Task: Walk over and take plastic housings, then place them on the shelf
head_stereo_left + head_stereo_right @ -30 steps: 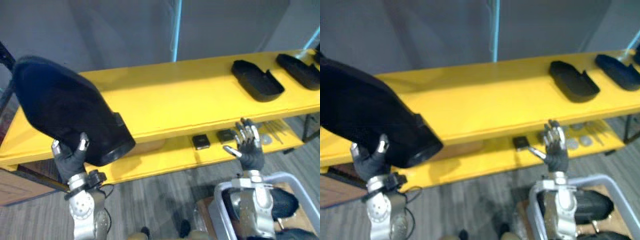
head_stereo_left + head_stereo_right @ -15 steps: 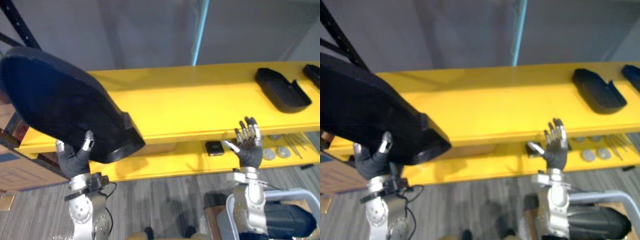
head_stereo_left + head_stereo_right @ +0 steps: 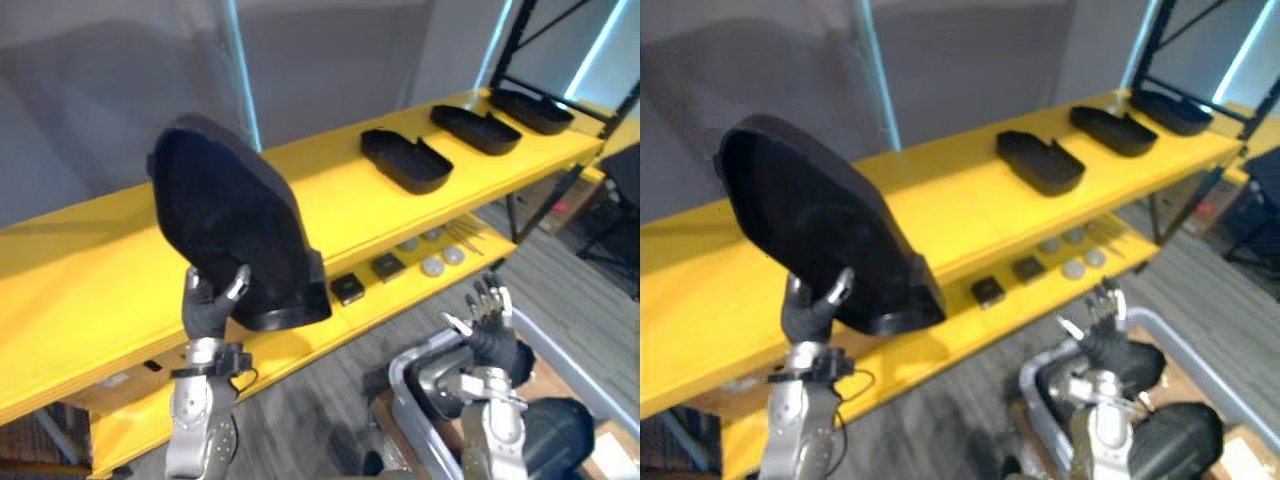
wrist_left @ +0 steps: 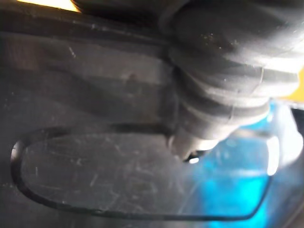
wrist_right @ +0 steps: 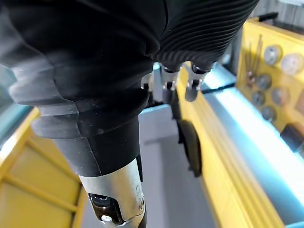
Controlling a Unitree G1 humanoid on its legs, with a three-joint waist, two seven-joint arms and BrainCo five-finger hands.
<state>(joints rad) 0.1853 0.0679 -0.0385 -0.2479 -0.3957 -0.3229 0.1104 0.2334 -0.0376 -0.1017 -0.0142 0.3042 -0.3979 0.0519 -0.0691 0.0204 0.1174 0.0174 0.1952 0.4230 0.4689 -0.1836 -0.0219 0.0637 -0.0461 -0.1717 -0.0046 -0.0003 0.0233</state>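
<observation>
Housing status: the large black plastic housing point(image 3: 235, 230) is raised in the left hand point(image 3: 208, 308). We note fingers and thumb curled round its lower edge in a firm grasp. The broad rounded end points up and the narrow boxed end hangs down toward the robot's right. In the head views it stands in front of the top board of the yellow two-level shelf point(image 3: 90, 280); we cannot tell whether it touches that board. In the left wrist view the hand's ribbed cover sits close against the housing's scratched dark surface point(image 4: 95, 175).

Right hand point(image 3: 490, 325): low on the robot's right, fingers straight and spread, pointing up, holding nothing. The right wrist view agrees, with the dark fingertips point(image 5: 190, 90) extended and the shelf's yellow edge past them. The hand hovers over a grey-rimmed bin point(image 3: 412, 357) in front of the shelf.

Top board, further toward the robot's right: three other black plastic housings lie flat in a row, hollow side up and apart from one another. We log them as the nearest housing point(image 3: 405, 160), the middle housing point(image 3: 475, 128) and the farthest housing point(image 3: 530, 108).

Lower board: two small black square parts point(image 3: 347, 288) lie side by side. Round silver discs point(image 3: 432, 266) lie next to them, with thin metal rods point(image 3: 465, 237) just beside the discs.
</observation>
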